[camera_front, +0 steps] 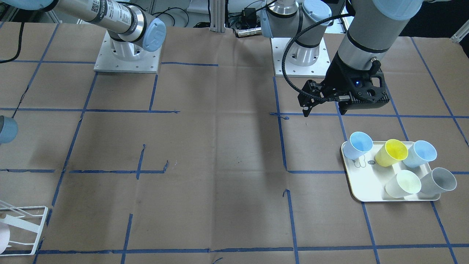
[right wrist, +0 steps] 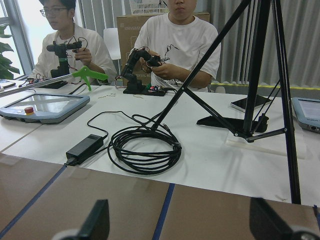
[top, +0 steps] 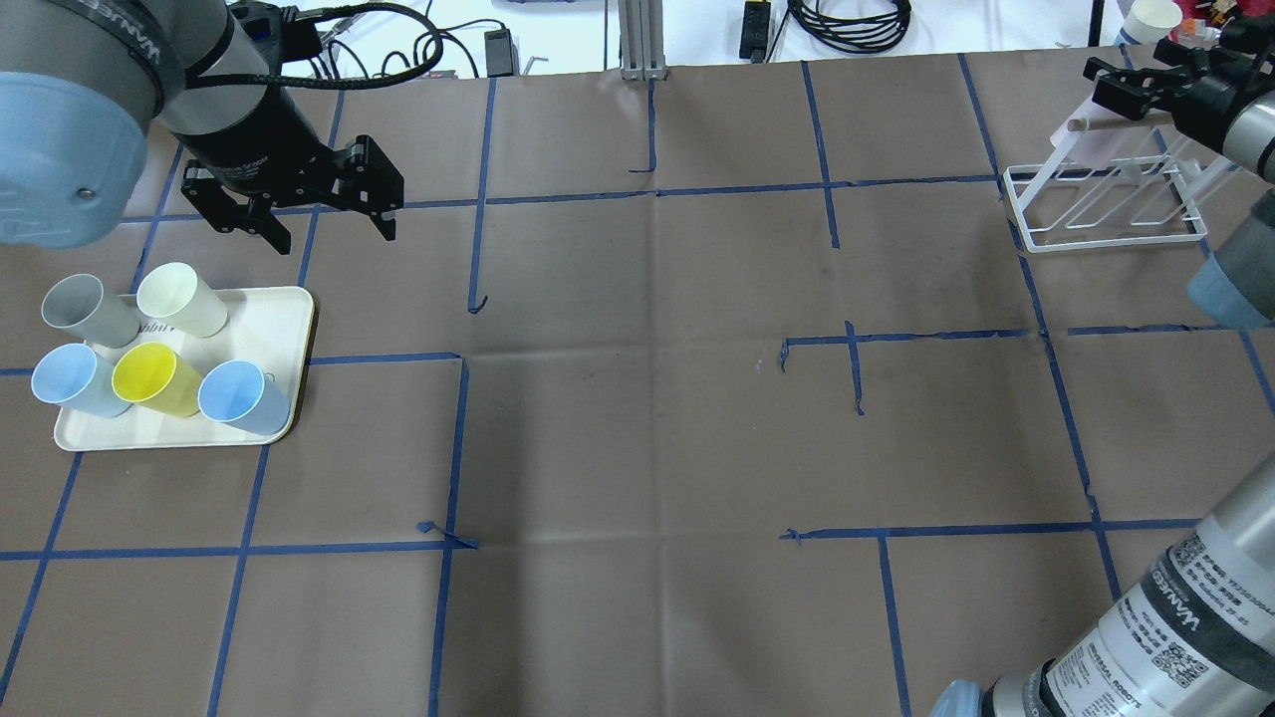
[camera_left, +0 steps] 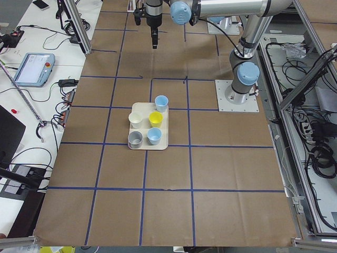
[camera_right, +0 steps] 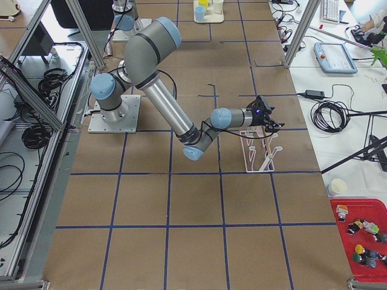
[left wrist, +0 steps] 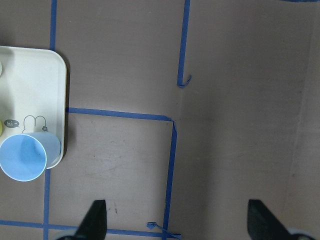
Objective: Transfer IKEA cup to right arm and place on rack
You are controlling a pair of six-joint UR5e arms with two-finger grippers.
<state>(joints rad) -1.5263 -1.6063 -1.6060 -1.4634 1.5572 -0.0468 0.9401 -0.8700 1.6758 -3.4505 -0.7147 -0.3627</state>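
Observation:
Several IKEA cups stand on a cream tray (top: 289, 329): two blue (top: 242, 396), one yellow (top: 154, 378), one pale green (top: 179, 299), one grey (top: 88, 311). My left gripper (top: 329, 229) hovers just beyond the tray, open and holding nothing; its wrist view shows one blue cup (left wrist: 24, 156) on the tray's corner (left wrist: 47, 75). The white wire rack (top: 1096, 214) stands at the far right. A pale cup (top: 1104, 144) seems to lie on its rods. The right arm's gripper (top: 1101, 88) is just above the rack, open, nothing between its fingers (right wrist: 97, 220).
Brown paper with blue tape lines covers the table. Beyond the far edge is a white bench with a cable coil (right wrist: 145, 147), a tripod (right wrist: 250, 100) and two seated people. The arm bases (camera_front: 126, 55) stand at the robot's side.

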